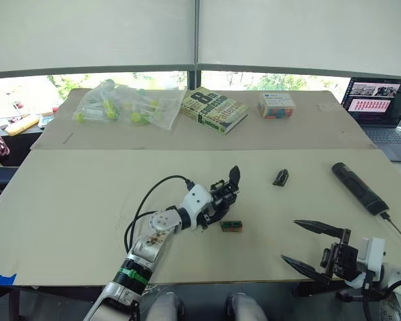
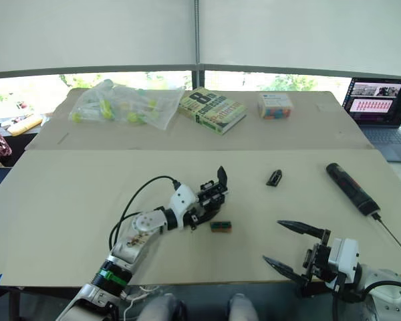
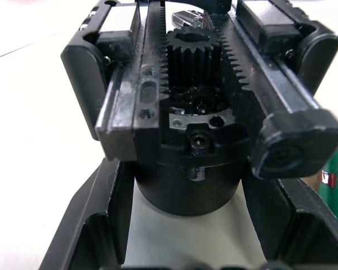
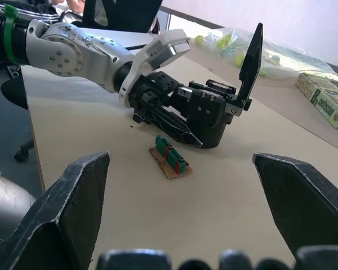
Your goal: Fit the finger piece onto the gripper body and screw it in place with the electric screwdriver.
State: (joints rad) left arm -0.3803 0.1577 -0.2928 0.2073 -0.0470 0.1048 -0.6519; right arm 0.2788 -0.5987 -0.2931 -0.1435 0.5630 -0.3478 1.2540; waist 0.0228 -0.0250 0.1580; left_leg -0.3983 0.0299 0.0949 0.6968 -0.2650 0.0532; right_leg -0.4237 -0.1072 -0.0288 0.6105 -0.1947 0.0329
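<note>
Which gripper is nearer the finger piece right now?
Left. The left gripper, clamped on the gripper body, sits just short of the finger piece; the right gripper hovers open at the near table edge, farther off.

From my right eye view, my left gripper [image 2: 206, 202] is clamped around the gripper body [image 2: 212, 193], whose one pointed finger sticks up. A small green-brown box [image 2: 220, 227] lies just beside it on the surface [image 2: 73, 200]. The finger piece [image 2: 274, 177] sits apart toward the middle, and the electric screwdriver [image 2: 351, 189] lies further right. My right gripper [image 2: 281, 245] hovers spread wide near the front edge.
</note>
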